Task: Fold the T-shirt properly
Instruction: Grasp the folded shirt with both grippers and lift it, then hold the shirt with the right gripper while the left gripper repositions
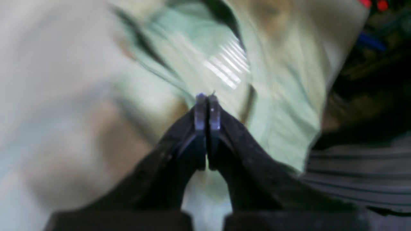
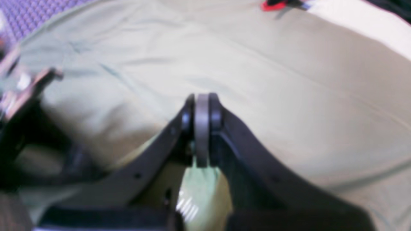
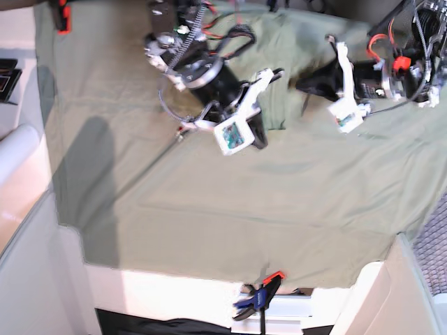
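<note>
A large sage-green sheet [image 3: 230,209] covers the work surface, its near edge pinned by a blue-and-red clamp [image 3: 260,296] at the front. A second red clamp [image 3: 63,17] sits at the far left corner. Pale table edge [image 3: 167,289] shows below the sheet, and a white roll [image 3: 17,150] lies off to the left.

In the base view, the right gripper [image 3: 260,132] hangs over the middle of the sheet, and the T-shirt [image 3: 283,66] lies bunched between the two arms towards the far side, its cloth draping down beside that gripper. Further right, the left gripper [image 3: 307,82] points at the shirt's right edge.

The right wrist view shows the right gripper [image 2: 201,99] with its fingers pressed together; a light-green fold of cloth hangs beneath them, though blur keeps me from telling whether it is actually pinched. Past the tips lies only flat sheet.

The left wrist view, badly smeared, shows the left gripper [image 1: 207,98] with tips meeting and no gap, the T-shirt [image 1: 276,106] spread just beyond them with its white label print [image 1: 229,62] visible, which no other view shows. Whether cloth is caught in those tips I cannot tell.
</note>
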`<state>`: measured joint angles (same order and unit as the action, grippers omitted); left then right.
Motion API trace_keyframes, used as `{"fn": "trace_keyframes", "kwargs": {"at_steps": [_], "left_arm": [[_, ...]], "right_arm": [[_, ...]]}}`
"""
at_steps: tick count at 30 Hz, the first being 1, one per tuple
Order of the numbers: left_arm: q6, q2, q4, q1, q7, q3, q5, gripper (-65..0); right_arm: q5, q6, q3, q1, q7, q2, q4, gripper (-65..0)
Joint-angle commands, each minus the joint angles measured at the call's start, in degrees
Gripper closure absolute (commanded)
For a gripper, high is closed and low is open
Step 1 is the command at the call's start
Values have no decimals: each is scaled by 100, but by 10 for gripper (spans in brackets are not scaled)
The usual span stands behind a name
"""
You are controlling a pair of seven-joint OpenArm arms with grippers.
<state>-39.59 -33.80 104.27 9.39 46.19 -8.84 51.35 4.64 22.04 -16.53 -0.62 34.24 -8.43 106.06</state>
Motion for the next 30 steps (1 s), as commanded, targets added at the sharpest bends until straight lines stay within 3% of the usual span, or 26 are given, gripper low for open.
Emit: {"fn": "trace_keyframes", "kwargs": {"at_steps": [1, 12, 22, 30], "left_arm": [[-41, -28, 90, -63, -133, -120, -4, 0], [-41, 125, 90, 15, -136, -1742, -1488, 0], [-41, 68, 90, 13, -133, -1770, -2057, 0], [-41, -387, 680, 15, -131, -1416, -1751, 0]], "right_arm": [[101, -31, 24, -271, -149, -24, -136, 0], [295, -35, 662, -1508, -363, -13, -2035, 0], [328, -33, 828, -1882, -356, 407, -3141, 0], [68, -33, 828, -1862, -361, 688, -3427, 0]]}}
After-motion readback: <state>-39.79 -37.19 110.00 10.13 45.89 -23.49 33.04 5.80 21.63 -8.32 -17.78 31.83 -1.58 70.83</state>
